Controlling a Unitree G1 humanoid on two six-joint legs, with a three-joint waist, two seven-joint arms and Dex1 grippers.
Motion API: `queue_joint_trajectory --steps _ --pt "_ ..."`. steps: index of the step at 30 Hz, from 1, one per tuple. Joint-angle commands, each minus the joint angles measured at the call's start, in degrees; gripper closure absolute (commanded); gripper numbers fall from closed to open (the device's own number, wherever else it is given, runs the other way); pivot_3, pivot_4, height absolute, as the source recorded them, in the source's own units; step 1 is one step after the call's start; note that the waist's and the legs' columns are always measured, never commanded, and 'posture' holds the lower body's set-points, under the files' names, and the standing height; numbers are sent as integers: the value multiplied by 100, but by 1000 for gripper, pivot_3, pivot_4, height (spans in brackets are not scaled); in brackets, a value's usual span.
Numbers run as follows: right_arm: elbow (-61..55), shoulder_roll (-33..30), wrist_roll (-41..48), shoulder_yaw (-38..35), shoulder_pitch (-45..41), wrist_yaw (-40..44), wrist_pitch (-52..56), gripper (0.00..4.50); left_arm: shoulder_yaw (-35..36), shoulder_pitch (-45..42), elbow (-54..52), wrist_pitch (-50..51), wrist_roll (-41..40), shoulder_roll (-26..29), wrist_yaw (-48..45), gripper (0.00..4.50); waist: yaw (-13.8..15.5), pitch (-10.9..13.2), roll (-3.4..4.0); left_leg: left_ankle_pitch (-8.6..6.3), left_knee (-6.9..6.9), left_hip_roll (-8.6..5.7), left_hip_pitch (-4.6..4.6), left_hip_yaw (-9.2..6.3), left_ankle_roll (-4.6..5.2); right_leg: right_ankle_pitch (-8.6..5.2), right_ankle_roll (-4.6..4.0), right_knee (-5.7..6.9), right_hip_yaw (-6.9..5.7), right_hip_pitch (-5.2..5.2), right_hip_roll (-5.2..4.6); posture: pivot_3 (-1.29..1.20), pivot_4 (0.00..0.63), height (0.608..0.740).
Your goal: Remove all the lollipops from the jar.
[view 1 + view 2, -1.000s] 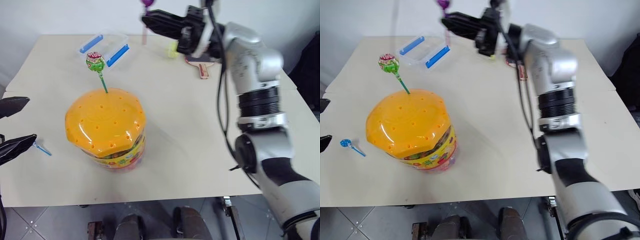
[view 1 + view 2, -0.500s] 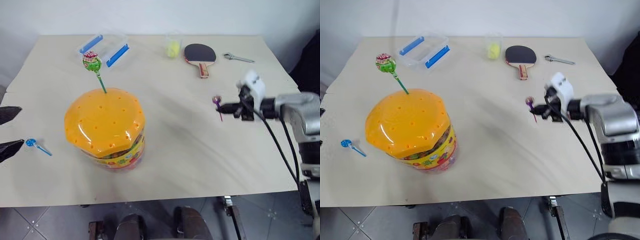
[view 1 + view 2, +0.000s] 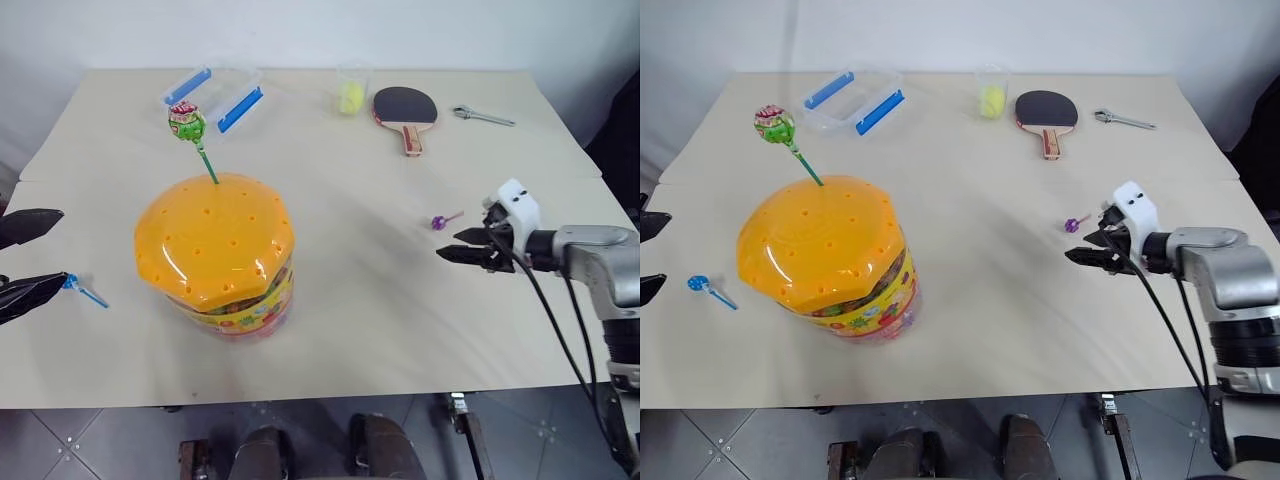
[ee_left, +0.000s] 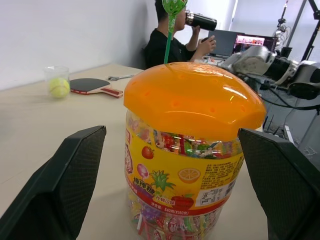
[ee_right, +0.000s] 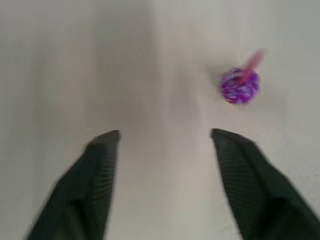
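Right pincer (image 5: 162, 145) gapes empty near the purple lollipop (image 5: 240, 85); left wrist view alone shows a seated person (image 4: 172, 42).

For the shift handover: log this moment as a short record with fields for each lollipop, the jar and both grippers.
purple lollipop: lying on the table, free, just ahead of the right gripper
green lollipop: upright, stick planted in the jar lid
blue-stick lollipop: lying on the table beside the left gripper
jar: upright, orange lid on
right gripper: open, holding nothing
left gripper: open, holding nothing
left to do: pull the green lollipop
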Motion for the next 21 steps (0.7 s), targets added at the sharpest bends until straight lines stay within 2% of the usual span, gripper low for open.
queue_joint_trajectory --steps 1,5,9,14,21 --pt "-782 -70 757 -622 -253 352 -120 27 112 -118 -5 -41 -57 92 14 0 25 0 0 0 1 0 1 3 0 0 0 -2 3 0 1 0 150 740" --pt "-1111 302 1315 -418 -880 676 -341 27 -15 -297 63 -60 -12 108 7 0 34 0 0 0 4 3 3 7 0 0 0 -1 6 0 4 0 150 740" --pt "-936 770 1429 -98 -1508 630 -486 27 -99 -452 69 -45 -19 110 37 0 49 -2 -3 -1 6 1 4 6 1 0 0 1 5 1 3 0 150 740" --pt "-501 1926 1614 555 -2549 965 -763 27 -106 -493 -35 -12 -44 66 103 0 16 -2 -3 -1 6 1 4 6 1 0 0 8 0 -4 5 0 150 740" --pt "338 3275 1405 1322 -3179 1299 -1244 27 272 -37 -510 91 -204 -167 292 0 -103 -2 -4 -1 7 0 7 -15 2 0 0 41 -20 -5 0 0 150 740"
